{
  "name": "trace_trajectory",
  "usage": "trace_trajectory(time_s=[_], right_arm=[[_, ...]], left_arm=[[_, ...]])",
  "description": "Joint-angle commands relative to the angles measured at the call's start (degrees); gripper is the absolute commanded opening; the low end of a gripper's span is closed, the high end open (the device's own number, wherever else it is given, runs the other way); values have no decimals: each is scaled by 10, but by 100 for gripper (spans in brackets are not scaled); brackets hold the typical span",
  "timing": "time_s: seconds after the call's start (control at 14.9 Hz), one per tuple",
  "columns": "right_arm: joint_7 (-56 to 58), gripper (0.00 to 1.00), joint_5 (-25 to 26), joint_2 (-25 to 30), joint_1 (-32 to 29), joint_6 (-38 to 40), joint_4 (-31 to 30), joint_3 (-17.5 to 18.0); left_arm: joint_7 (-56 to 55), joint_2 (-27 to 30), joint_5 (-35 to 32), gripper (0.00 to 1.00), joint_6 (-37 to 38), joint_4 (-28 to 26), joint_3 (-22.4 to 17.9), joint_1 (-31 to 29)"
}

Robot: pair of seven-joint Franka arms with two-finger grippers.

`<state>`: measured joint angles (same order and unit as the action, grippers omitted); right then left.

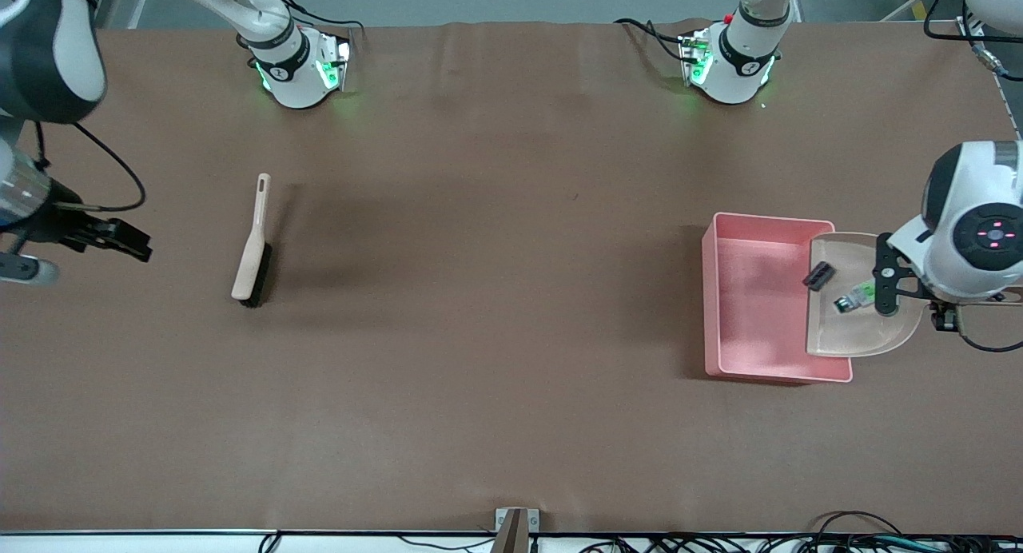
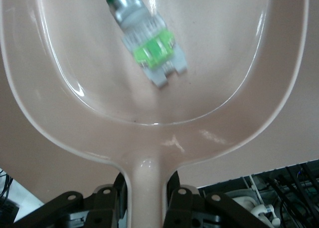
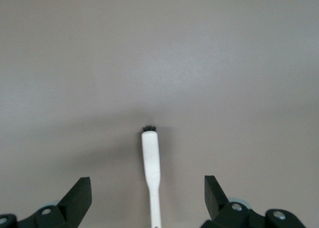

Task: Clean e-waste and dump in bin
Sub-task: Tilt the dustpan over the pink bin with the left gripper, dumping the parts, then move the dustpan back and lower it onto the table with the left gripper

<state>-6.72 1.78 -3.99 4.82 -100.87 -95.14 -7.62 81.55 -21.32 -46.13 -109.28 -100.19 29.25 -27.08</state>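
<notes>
Pink bin (image 1: 751, 297) as anchor: beige dustpan (image 1: 859, 329) tipped over its rim, clamped by left gripper (image 2: 147, 198) fingers, both e-waste (image 1: 835, 288) bits inside. Dumping step; needs steeper tilt. Right gripper (image 3: 147, 200) wide open, empty, moving beside brush (image 1: 254, 245), well apart.

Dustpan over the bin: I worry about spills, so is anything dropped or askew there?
Nothing has spilled. The dustpan, held by the left tool, overhangs the pink bin; the dark block and green-banded part are in the pan. The bin looks empty.
</notes>
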Motion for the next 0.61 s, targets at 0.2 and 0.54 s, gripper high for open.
trace_trajectory(time_s=[0.2, 0.54], right_arm=[[33, 100, -50, 54, -24, 91, 34, 2], [131, 100, -47, 55, -61, 99, 34, 5]], left_arm=[[-19, 32, -59, 0, 20, -18, 3, 21], [-39, 51, -46, 0, 23, 20, 45, 22]])
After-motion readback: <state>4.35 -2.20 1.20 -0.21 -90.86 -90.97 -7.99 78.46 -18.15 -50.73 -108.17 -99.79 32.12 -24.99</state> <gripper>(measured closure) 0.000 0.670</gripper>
